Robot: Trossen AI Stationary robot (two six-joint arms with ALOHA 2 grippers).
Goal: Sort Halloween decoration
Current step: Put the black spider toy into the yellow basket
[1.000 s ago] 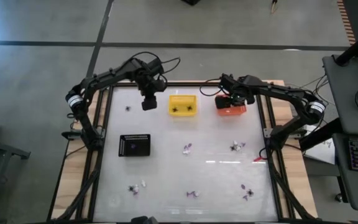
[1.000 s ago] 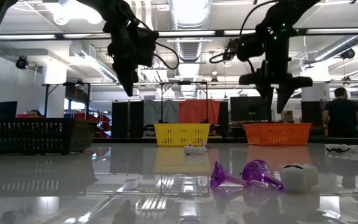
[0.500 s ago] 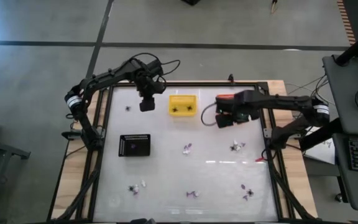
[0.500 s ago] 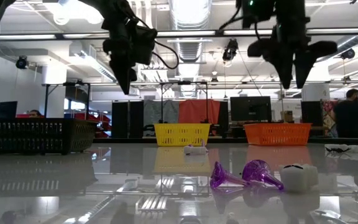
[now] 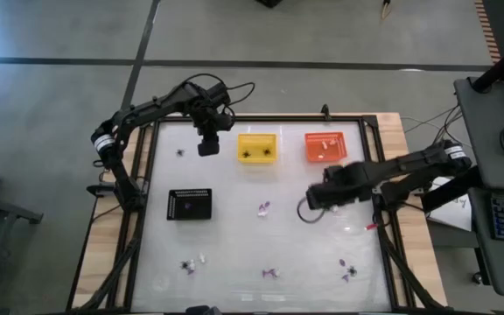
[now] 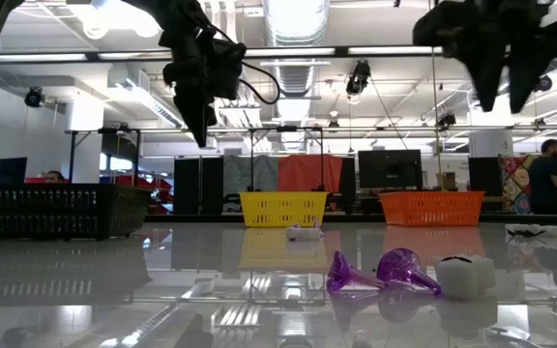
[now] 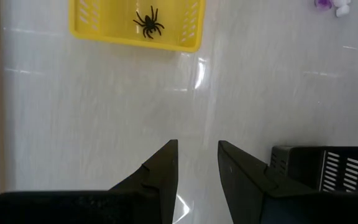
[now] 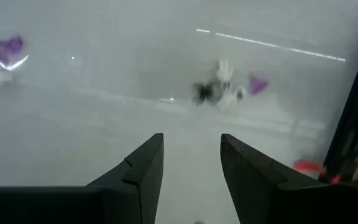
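Dark right claw (image 5: 315, 199) mid-table, fingers parted, empty.

1. I've swung the right arm away from the orange basket (image 5: 325, 146); a second ago my right gripper (image 5: 308, 199) hung right over it, half a second ago just beside it, and now it's out over the middle of the counter (image 5: 234, 245).
2. The orange basket is uncovered again from above, with small white bits showing inside.
3. That gripper now covers the spot where a small cluster of trinkets lay a moment back; the right wrist camera shows a black, white and purple cluster (image 8: 224, 90) ahead of the parted fingers.
4. In the low view the right arm has slid from centre-right to the upper right corner.
5. A person (image 6: 551, 179) in the background has shifted a little to the right.
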